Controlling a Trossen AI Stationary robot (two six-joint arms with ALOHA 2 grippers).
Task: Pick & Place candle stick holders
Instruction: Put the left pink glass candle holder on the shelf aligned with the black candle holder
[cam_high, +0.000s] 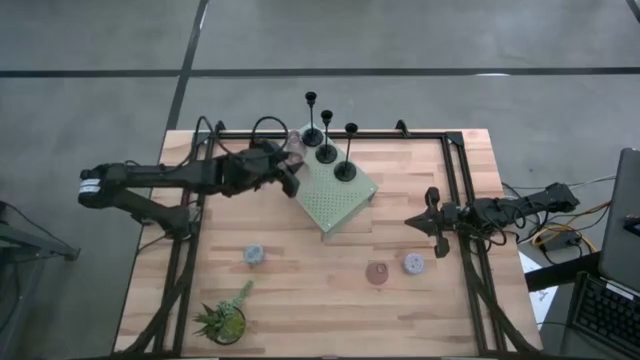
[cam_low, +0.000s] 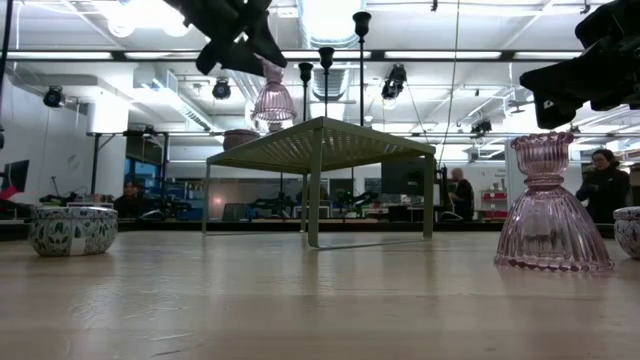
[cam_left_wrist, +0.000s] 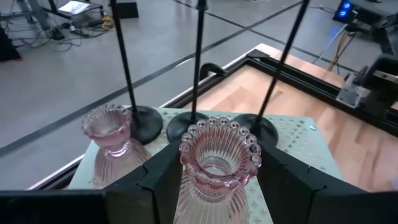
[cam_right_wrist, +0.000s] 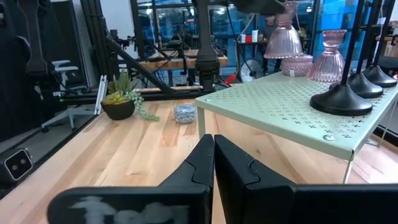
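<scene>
My left gripper (cam_left_wrist: 214, 180) clamps a pink holder (cam_left_wrist: 217, 165), partly hidden from above; right gripper (cam_right_wrist: 213, 163) closed, empty.

No legible text, label or number on anything

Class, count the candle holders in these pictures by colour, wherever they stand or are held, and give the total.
Black holders: 3
Pink holders: 4
Blue-grey cups: 2
Total: 9
</scene>
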